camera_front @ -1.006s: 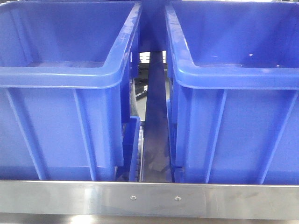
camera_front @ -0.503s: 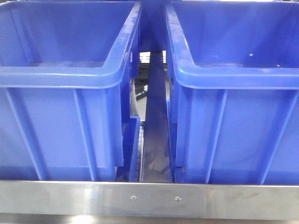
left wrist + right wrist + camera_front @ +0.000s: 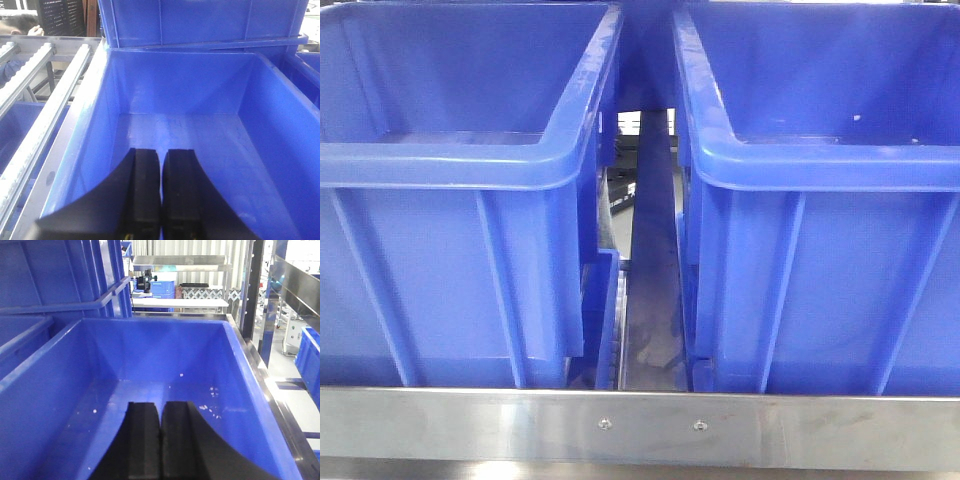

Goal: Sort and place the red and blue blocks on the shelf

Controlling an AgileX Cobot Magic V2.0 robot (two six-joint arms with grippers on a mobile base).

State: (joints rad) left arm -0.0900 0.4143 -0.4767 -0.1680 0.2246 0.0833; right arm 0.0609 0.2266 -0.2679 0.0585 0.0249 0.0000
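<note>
**Both arms poised in front of bare bins, no blocks in sight**

Two large blue bins sit side by side on the shelf (image 3: 640, 425), behind its steel front rail with two screws: the left bin (image 3: 450, 160) and the right bin (image 3: 820, 160), with a narrow gap between them. The left end effector (image 3: 161, 192) is held level in front of the left bin, its two black fingers pressed together with nothing between them. The right end effector (image 3: 160, 440) is likewise closed and holding nothing, in front of the right bin, where only a few pale specks lie.

Neither the red nor the blue block shows in any view; the visible bin floors hold no cube.

Judging from this, the arms are between placements or at the start of a cycle. The next move probably calls for finding a block outside these views and spreading the fingers before a grasp.
</note>
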